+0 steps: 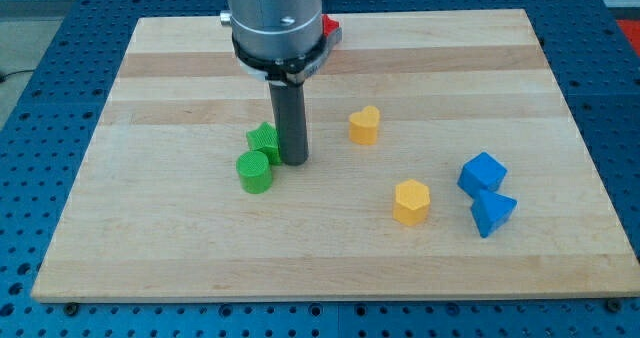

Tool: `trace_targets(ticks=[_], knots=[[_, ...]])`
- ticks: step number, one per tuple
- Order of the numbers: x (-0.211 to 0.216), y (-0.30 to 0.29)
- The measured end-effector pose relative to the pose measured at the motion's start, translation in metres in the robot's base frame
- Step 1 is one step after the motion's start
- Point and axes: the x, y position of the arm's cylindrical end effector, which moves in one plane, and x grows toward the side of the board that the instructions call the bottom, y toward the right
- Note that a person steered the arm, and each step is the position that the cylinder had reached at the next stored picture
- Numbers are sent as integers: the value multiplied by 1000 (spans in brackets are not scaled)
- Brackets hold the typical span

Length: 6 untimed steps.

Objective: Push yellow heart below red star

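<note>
Yellow heart: one, lying right of centre on the wooden board, clear of every other block. Red star: one, only a sliver showing at the far edge, mostly hidden behind the arm's grey housing; its shape cannot be confirmed from this angle. It sits well apart from the heart, farther away and slightly to the left.

Yellow blocks, two in all: the heart, and a yellow hexagon nearer and to the right of it.

Green blocks, two: a green star and a green cylinder, touching or nearly so, left of centre.

Blue blocks, two: a blue cube and a blue triangle just near of it, close together at the right.

My tip: a plain dark rod with nothing to open or close, resting on the board just right of the green pair, touching or almost touching the green star, and left of the yellow heart with a gap between.

Open room: bare wood lies between the heart and the far edge, and along the near edge. Board edges are all in view, set on a blue perforated table.

Writing or labels: none legible.
</note>
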Motion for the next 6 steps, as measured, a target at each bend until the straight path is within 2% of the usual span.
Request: trace_targets(ticks=[2,3,4,5,6], knots=[[0,125],[-61,106],[-93,91],[-32,136],[-17,104]])
